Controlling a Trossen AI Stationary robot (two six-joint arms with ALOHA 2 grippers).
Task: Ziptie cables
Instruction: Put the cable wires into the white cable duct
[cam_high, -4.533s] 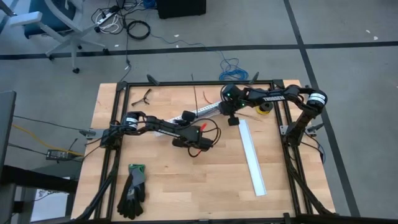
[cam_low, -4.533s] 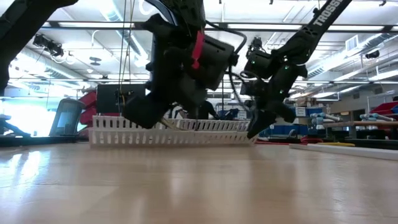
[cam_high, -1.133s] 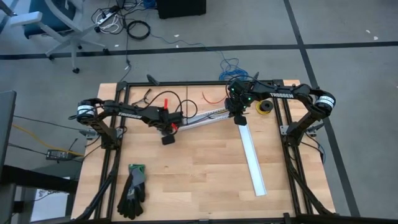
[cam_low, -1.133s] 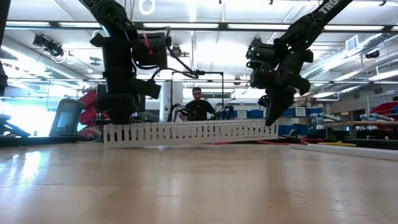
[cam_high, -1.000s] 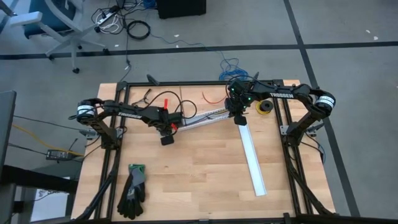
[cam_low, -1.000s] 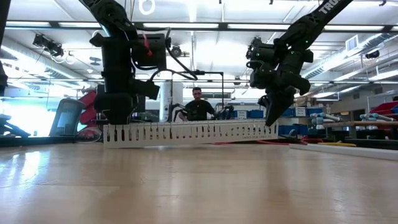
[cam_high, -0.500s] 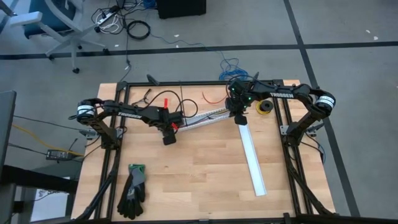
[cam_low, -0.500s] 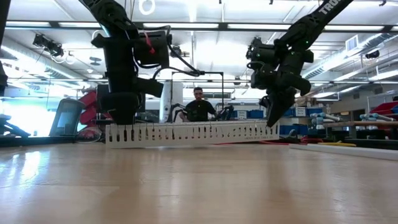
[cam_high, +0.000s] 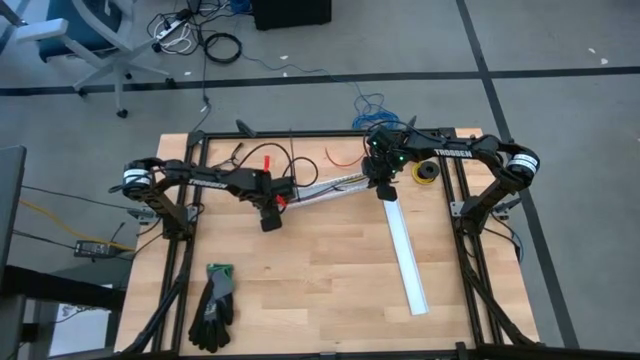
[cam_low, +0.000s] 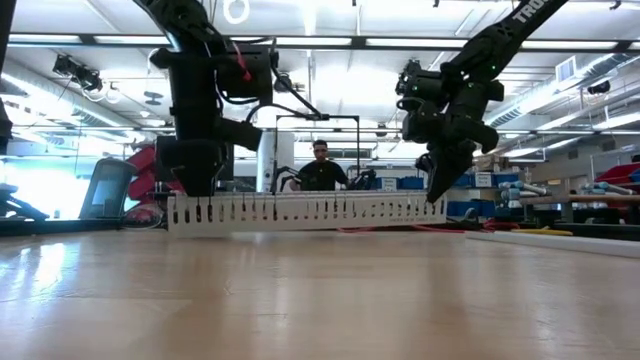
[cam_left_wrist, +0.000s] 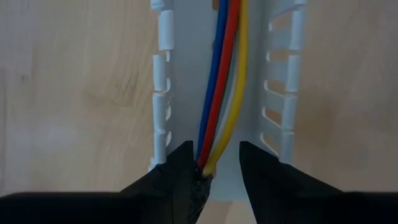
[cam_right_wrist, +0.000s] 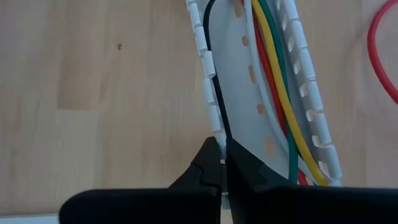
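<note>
The cables (cam_left_wrist: 221, 74), blue, red and yellow here, lie along the inside of a white slotted channel (cam_high: 325, 188) on the far half of the table. Their dark end (cam_left_wrist: 202, 182) sits at the channel's left end. My left gripper (cam_left_wrist: 214, 165) points down there and is open, one finger on each side of that end. My right gripper (cam_right_wrist: 222, 158) is at the channel's right end (cam_low: 430, 205), shut on the channel wall, with a thin black strand (cam_right_wrist: 211, 74) running along it. Yellow, green and red wires (cam_right_wrist: 280, 81) pass beside it. My left gripper's one finger (cam_left_wrist: 180, 168) stands close against the cables' dark end; whether it touches, I cannot tell. My right gripper pinches the channel wall between its two fingers, slanting down from above. The thin black strand runs down to the same spot; whether it is pinched too, I cannot tell.
A flat white strip (cam_high: 407, 255) lies at the right, running toward the near edge. Dark gloves (cam_high: 212, 305) lie near left. A loose red wire (cam_high: 340, 155) and a yellow roll (cam_high: 427, 172) sit at the far edge. A person (cam_low: 320, 175) sits beyond the table.
</note>
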